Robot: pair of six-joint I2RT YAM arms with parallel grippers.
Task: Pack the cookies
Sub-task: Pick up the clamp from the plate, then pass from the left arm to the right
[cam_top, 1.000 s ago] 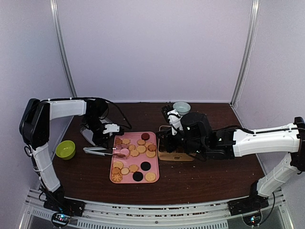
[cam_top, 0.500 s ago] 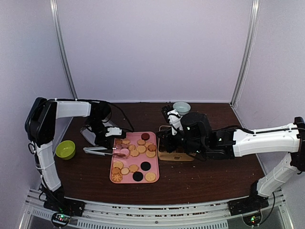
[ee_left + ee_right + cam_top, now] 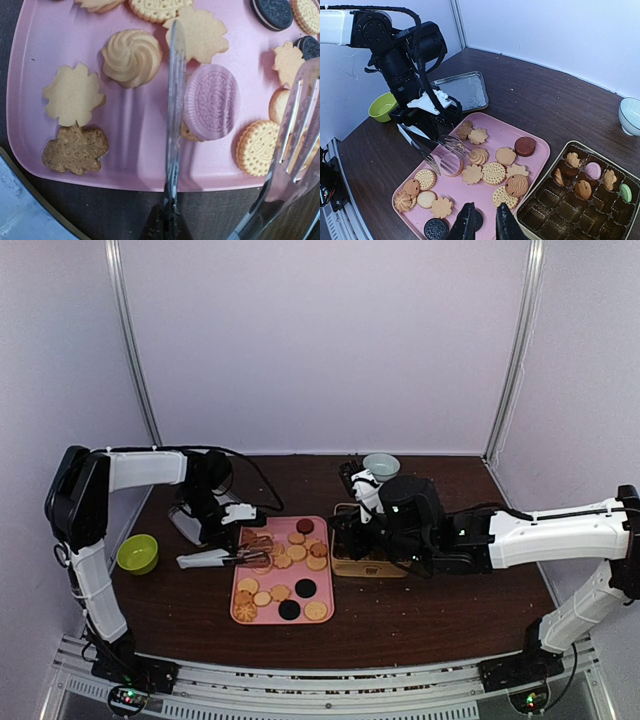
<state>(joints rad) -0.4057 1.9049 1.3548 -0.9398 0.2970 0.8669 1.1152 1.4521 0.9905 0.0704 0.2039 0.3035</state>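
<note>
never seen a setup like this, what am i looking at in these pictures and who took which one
Two robot arms are bolted to a table. One picture comes from a fixed camera above; the other two from cameras on each wrist. On the table: a pink tray of cookies, a gold tin partly filled, a green bowl and a pale bowl. The left end effector is shut on metal tongs, with a pink cookie between their blades. The right end effector is slightly open and empty.
</note>
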